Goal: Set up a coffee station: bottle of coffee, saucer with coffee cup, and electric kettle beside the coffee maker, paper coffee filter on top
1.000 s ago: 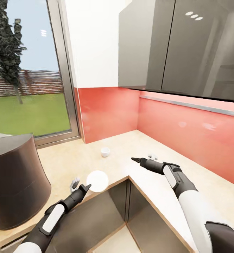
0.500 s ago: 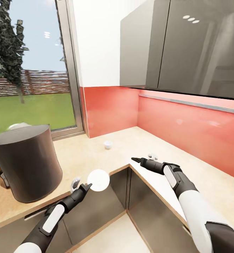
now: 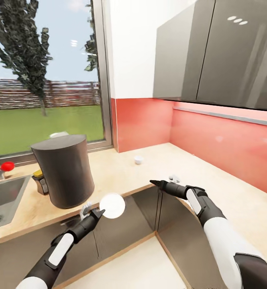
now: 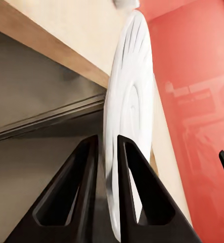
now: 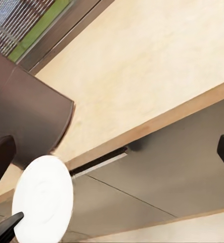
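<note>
The dark cylindrical coffee maker (image 3: 63,171) stands on the beige countertop (image 3: 121,176) under the window. My left gripper (image 3: 98,213) is shut on the rim of a white saucer (image 3: 112,205), held in the air in front of the counter's edge, right of the coffee maker. In the left wrist view the saucer (image 4: 129,101) stands edge-on between the black fingers (image 4: 86,192). A small white coffee cup (image 3: 138,159) sits near the corner of the counter. My right gripper (image 3: 155,183) hovers open over the counter's inner corner. The right wrist view shows the saucer (image 5: 43,197) and the coffee maker (image 5: 26,116).
A steel sink (image 3: 3,196) lies at the left, with a red object (image 3: 7,165) by it. A small white piece beside my right gripper is part of my own wrist. A yellow-topped thing (image 3: 37,174) is half hidden behind the coffee maker. Red backsplash and grey wall cabinets (image 3: 213,56) line the right.
The whole view has shifted, so the camera moved: the coffee maker now looks smaller and farther right, and the sink has come into sight. Both arms keep their pose, saucer still held.
</note>
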You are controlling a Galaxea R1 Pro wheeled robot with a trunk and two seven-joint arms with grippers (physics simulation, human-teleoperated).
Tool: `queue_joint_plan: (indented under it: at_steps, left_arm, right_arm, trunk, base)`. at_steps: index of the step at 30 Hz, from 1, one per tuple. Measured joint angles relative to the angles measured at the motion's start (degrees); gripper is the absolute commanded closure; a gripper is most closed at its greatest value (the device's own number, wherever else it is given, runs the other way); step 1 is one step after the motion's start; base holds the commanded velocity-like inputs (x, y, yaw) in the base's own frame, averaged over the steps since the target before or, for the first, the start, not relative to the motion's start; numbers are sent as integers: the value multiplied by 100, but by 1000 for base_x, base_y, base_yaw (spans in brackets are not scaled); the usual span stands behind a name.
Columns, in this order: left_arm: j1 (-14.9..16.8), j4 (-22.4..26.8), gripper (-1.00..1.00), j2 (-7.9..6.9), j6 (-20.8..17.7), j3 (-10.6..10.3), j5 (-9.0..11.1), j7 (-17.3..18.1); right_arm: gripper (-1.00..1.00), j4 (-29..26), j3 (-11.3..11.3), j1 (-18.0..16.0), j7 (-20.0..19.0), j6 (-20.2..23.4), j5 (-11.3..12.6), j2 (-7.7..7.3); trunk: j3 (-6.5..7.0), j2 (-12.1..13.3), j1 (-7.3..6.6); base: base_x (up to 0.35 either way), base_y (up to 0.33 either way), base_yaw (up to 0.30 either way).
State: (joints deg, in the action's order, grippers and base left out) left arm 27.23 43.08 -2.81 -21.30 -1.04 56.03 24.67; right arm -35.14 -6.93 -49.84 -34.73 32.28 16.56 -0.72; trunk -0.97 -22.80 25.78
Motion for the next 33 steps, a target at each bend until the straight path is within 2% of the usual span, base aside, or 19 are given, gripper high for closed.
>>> queue_joint_plan:
  at_steps: [7, 22, 29, 31, 33]
  left_arm:
    - [2, -4, 100, 4, -2, -1, 0, 1]
    - [-2, -11, 100, 4, -4, -13, 4, 7]
    - [-10, -42, 100, -28, -3, 0, 4, 13]
    - [-10, -35, 100, -33, -3, 1, 5, 61]
    - [-10, -26, 100, -55, -16, 1, 1, 250]
  right_arm:
    - [-100, -4, -7, 0, 1, 0, 0, -8]
    - [-100, -6, -10, 0, -8, 0, -1, -20]
    - [-100, -212, -15, 5, 1, 15, -2, -47]
    - [-100, -200, -13, 5, 3, 17, -8, -49]
    - [-100, -176, -12, 5, 5, 22, -29, -52]
  trunk:
    - [0, 0, 0]
    - [0, -1, 0]
    - [0, -1, -3]
    - [0, -1, -3]
    - [0, -1, -3]
  base:
    - [-314, 136, 256]
    - [-312, 182, 16]
    - [-64, 36, -8]
    - [-2, 1, -66]
    - [-1, 0, -38]
